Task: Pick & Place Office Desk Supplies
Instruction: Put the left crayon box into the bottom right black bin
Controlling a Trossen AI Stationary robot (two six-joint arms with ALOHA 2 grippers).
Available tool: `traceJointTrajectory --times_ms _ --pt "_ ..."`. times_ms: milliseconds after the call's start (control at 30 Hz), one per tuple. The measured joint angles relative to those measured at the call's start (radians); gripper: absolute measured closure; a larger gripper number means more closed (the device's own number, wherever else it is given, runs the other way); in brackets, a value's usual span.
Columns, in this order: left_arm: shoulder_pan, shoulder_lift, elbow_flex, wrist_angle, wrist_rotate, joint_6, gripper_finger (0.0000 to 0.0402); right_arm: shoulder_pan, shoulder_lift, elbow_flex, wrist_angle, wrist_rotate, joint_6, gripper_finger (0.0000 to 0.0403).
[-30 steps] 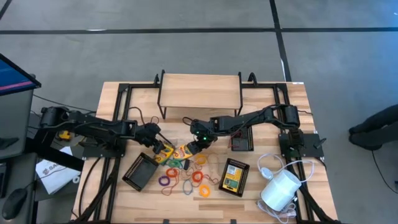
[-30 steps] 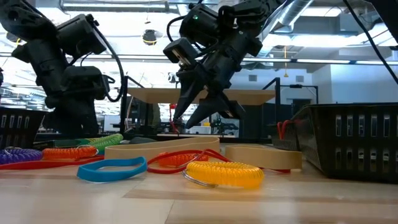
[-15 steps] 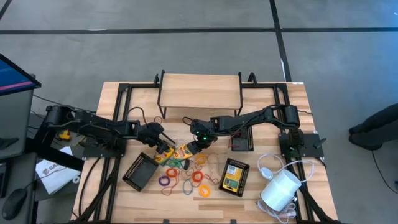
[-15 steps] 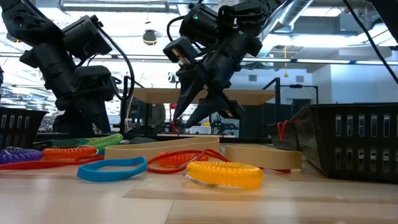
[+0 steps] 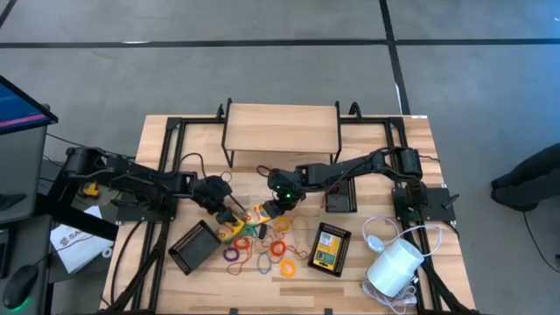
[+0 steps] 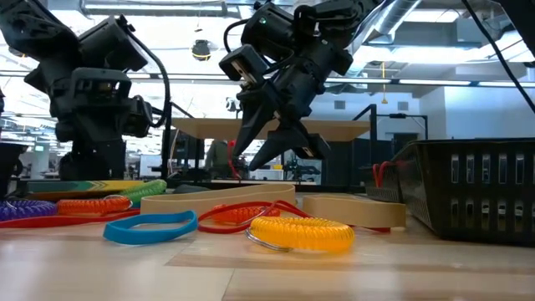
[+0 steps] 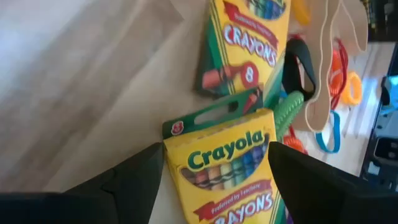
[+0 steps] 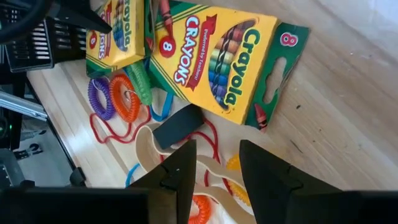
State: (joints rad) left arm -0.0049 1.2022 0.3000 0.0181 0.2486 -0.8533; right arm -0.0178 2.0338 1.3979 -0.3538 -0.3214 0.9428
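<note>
**Most of the supplies are not put away yet**

I look down on the table (image 5: pixel 385 140) first. One crayon box (image 5: pixel 328 248) lies in the black tray (image 5: pixel 343 262) off to the right of my right claw (image 5: pixel 274 208). A second tray (image 5: pixel 194 248) sits just below my left claw (image 5: pixel 230 213), and I cannot tell if anything is in it. So I think one box is done and most of the job is left.

Two more crayon boxes are out on the wood, between my two claws. One yellow box (image 7: pixel 224 167) lies right between the spread fingers (image 7: pixel 137 180) of my left claw. The other box (image 8: pixel 214 53) lies just in front of my right claw. A pile of stretchy loops, like the orange coil (image 8: pixel 125 98), the purple coil (image 8: pixel 99 99) and the yellow coil (image 6: pixel 299 232), lies just past the right claw.

My left arm reaches in low from the left, and its claw is spread wide around the box but has not squeezed it. My right arm reaches in from the right with its claw tipped down above the loops. Its fingers (image 8: pixel 266 171) are partly apart, and I see nothing held in them.
</note>
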Motion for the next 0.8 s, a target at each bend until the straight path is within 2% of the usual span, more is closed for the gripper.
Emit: traceJointTrajectory --times_ms 133,233,800 --pt "-0.019 0.0 0.0 0.0 -0.005 0.0 0.0123 0.001 0.0 0.0 0.0 0.0 0.0 0.0282" --pt "-0.026 0.0 0.0 0.0 -0.005 0.0 0.0148 0.0 0.0 0.0 0.0 0.0 0.0 0.0282" --pt "-0.03 -0.001 0.0 0.002 0.012 0.016 0.0385 0.001 0.0 0.0 0.0 0.0 0.001 0.0282"
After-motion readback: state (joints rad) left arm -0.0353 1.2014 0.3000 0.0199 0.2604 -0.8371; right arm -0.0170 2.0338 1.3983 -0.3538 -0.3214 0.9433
